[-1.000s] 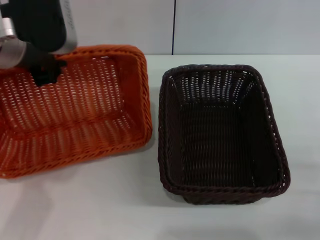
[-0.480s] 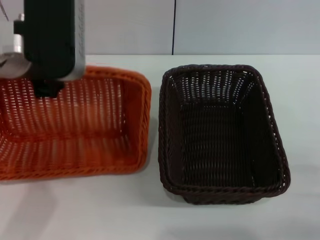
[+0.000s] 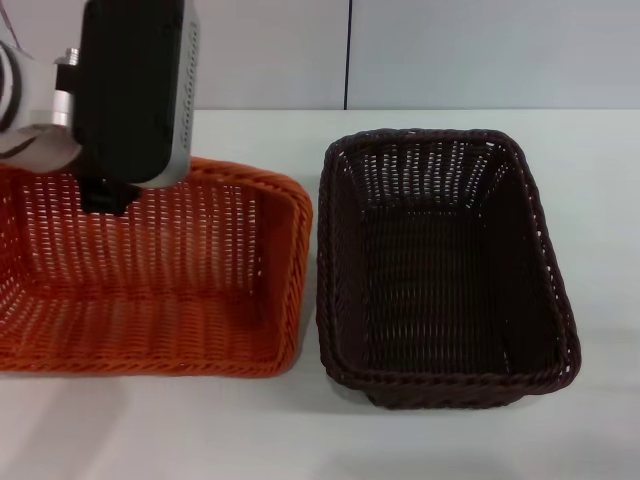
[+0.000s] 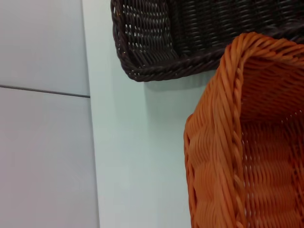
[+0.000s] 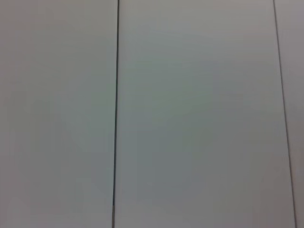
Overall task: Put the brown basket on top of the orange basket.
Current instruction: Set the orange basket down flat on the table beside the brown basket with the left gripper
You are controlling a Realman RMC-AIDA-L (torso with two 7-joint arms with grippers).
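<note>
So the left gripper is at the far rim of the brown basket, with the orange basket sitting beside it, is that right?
Not quite: the baskets are swapped. The head view shows the left gripper at the far rim of the orange basket, with the brown basket sitting beside it.

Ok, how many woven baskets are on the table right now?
2. The bright orange rectangular wicker basket sits at the robot's left under the left gripper; the dark brown rectangular wicker basket stands beside it at the right.

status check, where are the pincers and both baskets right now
Left pincer at far rim of bright orange woven basket, fingers hidden. Dark brown woven basket beside it on the white table, untouched. Right pincer out of view.
</note>
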